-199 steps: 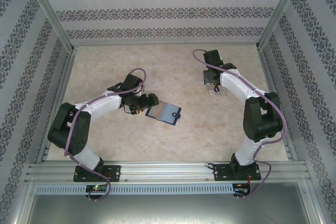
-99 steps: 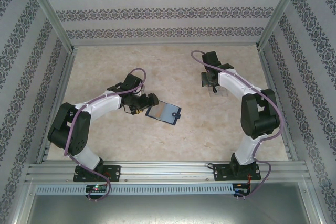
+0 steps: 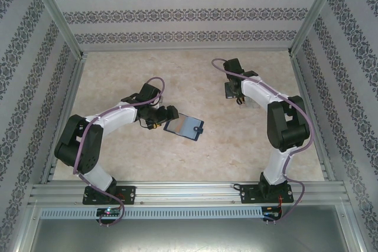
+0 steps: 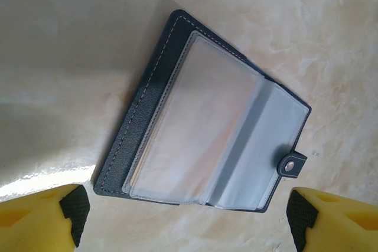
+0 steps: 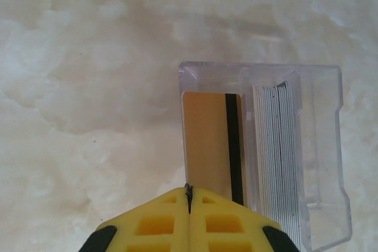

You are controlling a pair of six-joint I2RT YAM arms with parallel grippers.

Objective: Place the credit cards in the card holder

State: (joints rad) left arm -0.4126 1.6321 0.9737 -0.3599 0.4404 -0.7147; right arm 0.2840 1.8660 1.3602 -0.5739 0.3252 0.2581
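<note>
My right pincer (image 5: 189,196) was shut, its tips meeting at the near edge of the orange card (image 5: 204,140). I couldn't tell whether it actually had the card pinched. That card, with a black stripe down it, sat inside a clear box (image 5: 319,75) at the far right of the table (image 3: 195,75), beside a grey stack of cards (image 5: 277,146) seen edge-on. I couldn't pick out a blue one.

My left pincer (image 4: 183,219) stood wide and empty, just left of the card holder (image 4: 201,128). That lay open near the table's middle, navy-edged, its snap tab to the right. Its clear sleeves looked empty, so I judged that no card was in yet and both were left to do.
</note>
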